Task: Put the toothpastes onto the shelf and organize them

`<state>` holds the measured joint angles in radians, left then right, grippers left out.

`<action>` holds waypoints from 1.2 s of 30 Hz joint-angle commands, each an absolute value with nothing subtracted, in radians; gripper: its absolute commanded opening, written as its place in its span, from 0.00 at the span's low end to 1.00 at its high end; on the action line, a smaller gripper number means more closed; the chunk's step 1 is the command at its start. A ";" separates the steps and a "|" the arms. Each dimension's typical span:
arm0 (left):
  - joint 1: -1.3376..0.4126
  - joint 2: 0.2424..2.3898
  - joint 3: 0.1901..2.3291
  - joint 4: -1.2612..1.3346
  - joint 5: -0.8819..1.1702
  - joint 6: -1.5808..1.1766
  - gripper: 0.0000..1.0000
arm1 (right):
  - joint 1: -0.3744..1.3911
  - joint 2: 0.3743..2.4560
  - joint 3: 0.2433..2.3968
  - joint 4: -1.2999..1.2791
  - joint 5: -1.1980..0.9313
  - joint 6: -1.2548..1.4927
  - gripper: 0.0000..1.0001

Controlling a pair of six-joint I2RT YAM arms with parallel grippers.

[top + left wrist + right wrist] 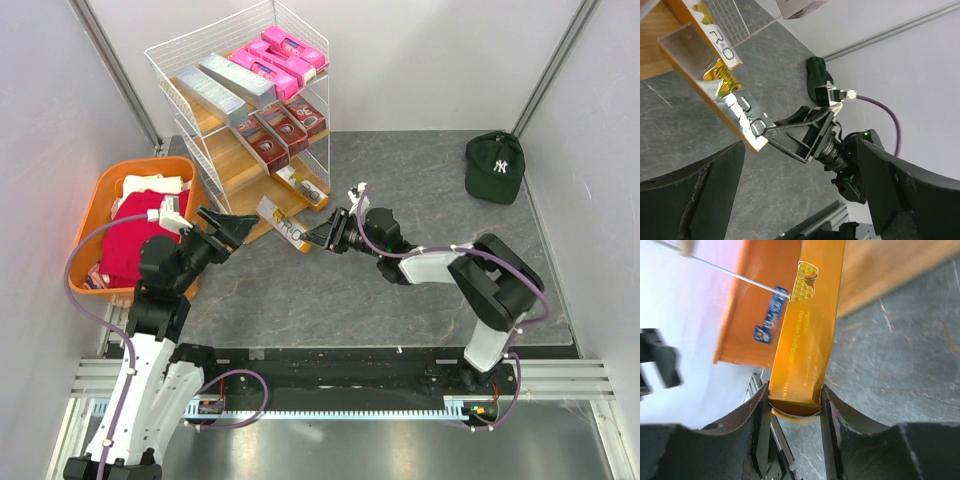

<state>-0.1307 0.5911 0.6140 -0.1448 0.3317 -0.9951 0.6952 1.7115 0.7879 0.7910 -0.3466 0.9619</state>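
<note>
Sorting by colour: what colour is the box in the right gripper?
Gold toothpaste box, clearest in right wrist view.

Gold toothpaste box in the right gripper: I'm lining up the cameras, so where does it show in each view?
Top external: the gold toothpaste box sits left of centre, between the shelf and the right gripper.
Left wrist: upper left, slanting down toward the middle.
Right wrist: centre, running up from the bottom.
Shared landmark: the shelf's wooden board.
</note>
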 commanded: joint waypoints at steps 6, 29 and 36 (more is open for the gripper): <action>-0.130 0.574 0.669 -0.262 0.268 -0.851 1.00 | 0.673 1.887 0.902 0.974 -0.439 1.055 0.15; -0.130 0.515 0.644 -0.279 0.258 -0.831 1.00 | 0.611 2.287 1.161 1.031 -0.265 1.270 0.14; -0.130 0.505 0.657 -0.302 0.250 -0.816 1.00 | 0.580 2.371 1.233 1.008 -0.235 1.310 0.15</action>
